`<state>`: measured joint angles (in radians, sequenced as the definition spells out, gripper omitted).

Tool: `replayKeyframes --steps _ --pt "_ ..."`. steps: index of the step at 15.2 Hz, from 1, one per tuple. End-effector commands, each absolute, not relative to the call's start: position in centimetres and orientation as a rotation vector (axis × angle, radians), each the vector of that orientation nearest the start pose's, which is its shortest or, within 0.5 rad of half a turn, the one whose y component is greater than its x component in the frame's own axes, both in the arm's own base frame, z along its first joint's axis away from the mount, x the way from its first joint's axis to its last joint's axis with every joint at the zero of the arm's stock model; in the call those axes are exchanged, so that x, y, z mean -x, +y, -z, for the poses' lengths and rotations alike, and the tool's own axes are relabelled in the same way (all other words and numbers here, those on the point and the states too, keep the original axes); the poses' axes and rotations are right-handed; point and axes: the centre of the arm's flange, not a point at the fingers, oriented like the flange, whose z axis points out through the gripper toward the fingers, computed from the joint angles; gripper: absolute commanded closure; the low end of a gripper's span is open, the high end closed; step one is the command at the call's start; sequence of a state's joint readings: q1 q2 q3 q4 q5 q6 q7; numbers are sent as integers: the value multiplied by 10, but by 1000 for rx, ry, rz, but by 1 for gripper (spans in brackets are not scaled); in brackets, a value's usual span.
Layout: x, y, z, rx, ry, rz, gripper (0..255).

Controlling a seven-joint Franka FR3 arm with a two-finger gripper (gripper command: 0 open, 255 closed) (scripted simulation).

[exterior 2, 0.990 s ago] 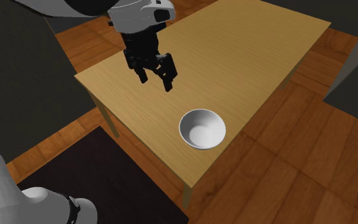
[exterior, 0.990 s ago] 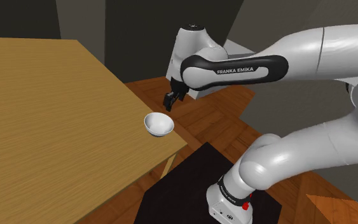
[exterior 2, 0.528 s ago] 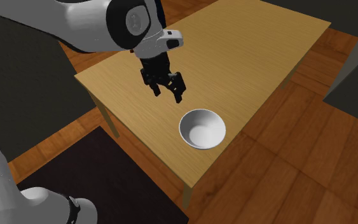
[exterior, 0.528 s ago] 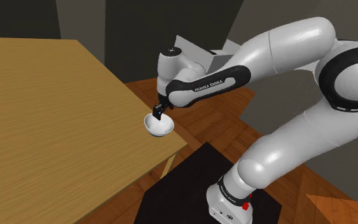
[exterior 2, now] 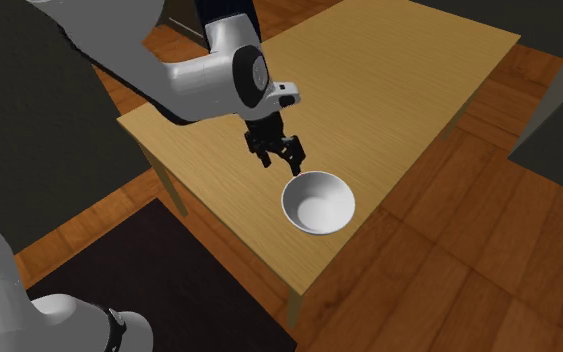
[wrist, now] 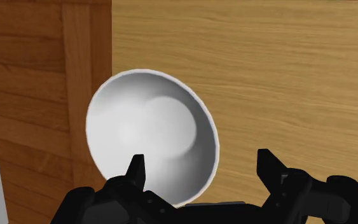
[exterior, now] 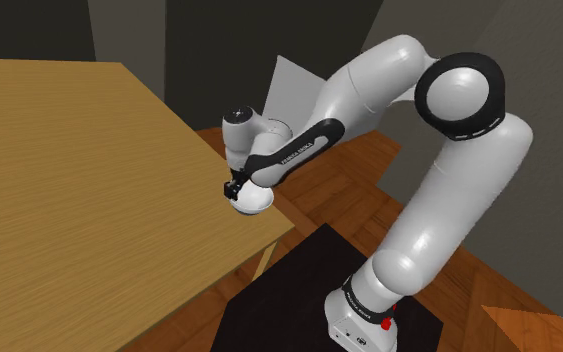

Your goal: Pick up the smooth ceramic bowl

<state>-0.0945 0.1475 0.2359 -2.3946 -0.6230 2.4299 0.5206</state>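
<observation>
A smooth white bowl (exterior 2: 318, 203) stands upright on the wooden table (exterior 2: 389, 80), close to its corner. In the shoulder view the bowl (exterior: 254, 198) sits at the table's near right edge, with my black gripper (exterior: 234, 187) low against its left side. From the second exterior view, my gripper (exterior 2: 282, 166) hangs just above the bowl's upper-left rim. Seen from the wrist, my gripper (wrist: 201, 164) is open. One finger (wrist: 136, 168) is over the bowl's (wrist: 152, 137) hollow and the other (wrist: 266, 162) over the bare table, so the rim lies between them. Nothing is held.
The table edge (wrist: 88, 76) runs right beside the bowl, with wooden floor (exterior 2: 449, 280) below. A dark mat (exterior: 289, 300) lies under my stand (exterior: 359, 325). The wide tabletop (exterior: 79, 180) stretches away toward the shoulder view's left.
The arm has stretched out and lowered: the gripper came down from above the table to the bowl's rim, staying open. The bowl has not moved.
</observation>
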Motion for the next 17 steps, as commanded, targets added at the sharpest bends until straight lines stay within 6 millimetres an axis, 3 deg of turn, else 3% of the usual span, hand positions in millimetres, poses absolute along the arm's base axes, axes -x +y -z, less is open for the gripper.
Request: replayKeyframes --steps 1,4,12,14,15,17 --pt "-497 71 -223 3512 -206 39 0" --pt "-515 70 -187 3542 -204 38 0" --pt "-516 70 -145 3543 -204 37 0" --pt "-516 70 -145 3543 -204 37 0" --pt "-517 70 -145 3543 -204 37 255" --pt "-517 70 -145 3543 -204 37 255"
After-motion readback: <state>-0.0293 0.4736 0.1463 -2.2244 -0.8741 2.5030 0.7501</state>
